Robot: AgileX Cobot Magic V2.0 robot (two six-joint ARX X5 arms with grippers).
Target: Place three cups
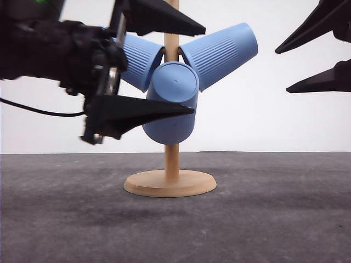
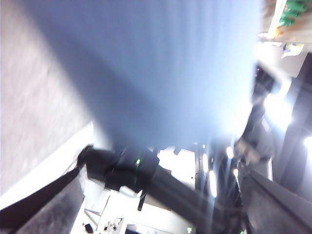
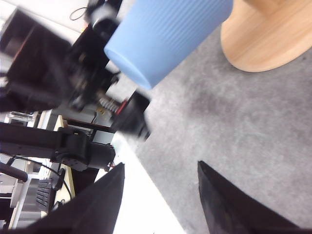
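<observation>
Three light-blue ribbed cups hang on a wooden stand in the front view: a left cup, a right cup, and a front cup with its base facing me. My left gripper is open; one finger passes above the left cup and one below, both apart from it. That cup shows as a blue blur close to the left wrist camera, beyond the left gripper. My right gripper hangs open at the upper right, off the stand. In the right wrist view the right gripper is open beneath one cup.
The stand's round base rests on a dark grey table mat. A plain white wall stands behind. Open mat lies in front of the stand and to both sides.
</observation>
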